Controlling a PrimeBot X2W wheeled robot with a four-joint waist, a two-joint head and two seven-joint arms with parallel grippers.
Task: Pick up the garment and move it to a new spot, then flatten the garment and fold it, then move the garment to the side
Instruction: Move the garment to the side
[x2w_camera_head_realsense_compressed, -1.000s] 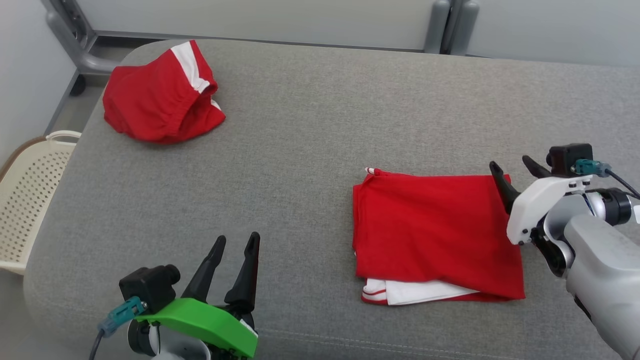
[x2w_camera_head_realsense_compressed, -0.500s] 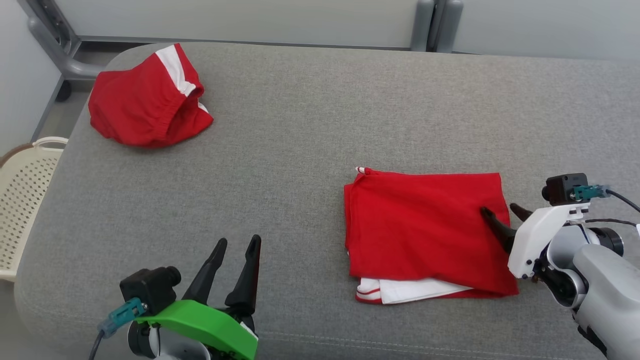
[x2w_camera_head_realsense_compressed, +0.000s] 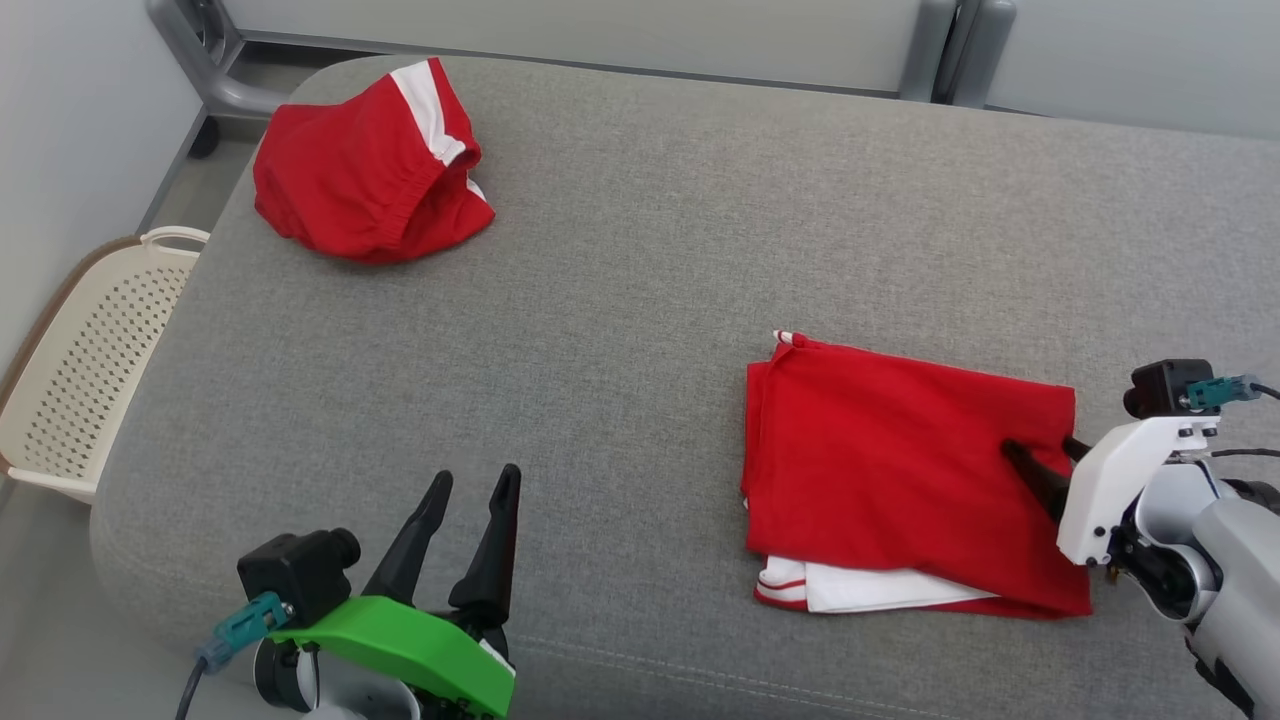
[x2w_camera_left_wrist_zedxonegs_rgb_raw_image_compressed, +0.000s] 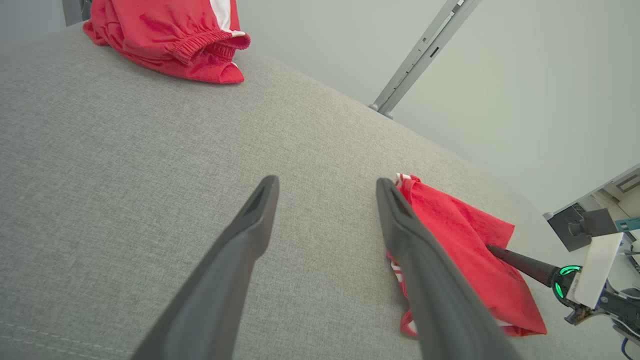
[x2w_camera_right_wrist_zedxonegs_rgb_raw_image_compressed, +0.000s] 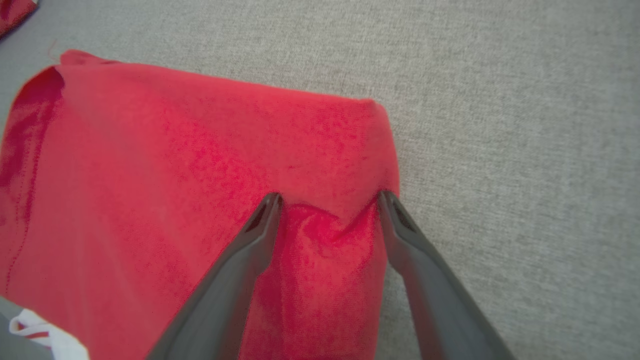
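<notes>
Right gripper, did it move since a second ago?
Yes. The right gripper was at the folded garment's far right corner; now, open, it sits nearer the robot along that right edge, fingertips pressing into the cloth.

basket (x2w_camera_head_realsense_compressed: 100, 380) cut by left edge, crumpled shorts (x2w_camera_left_wrist_zedxonegs_rgb_raw_image_compressed: 165, 35) cut by top edge of left wrist view, folded garment (x2w_camera_head_realsense_compressed: 900, 470) hiding lower layers
</notes>
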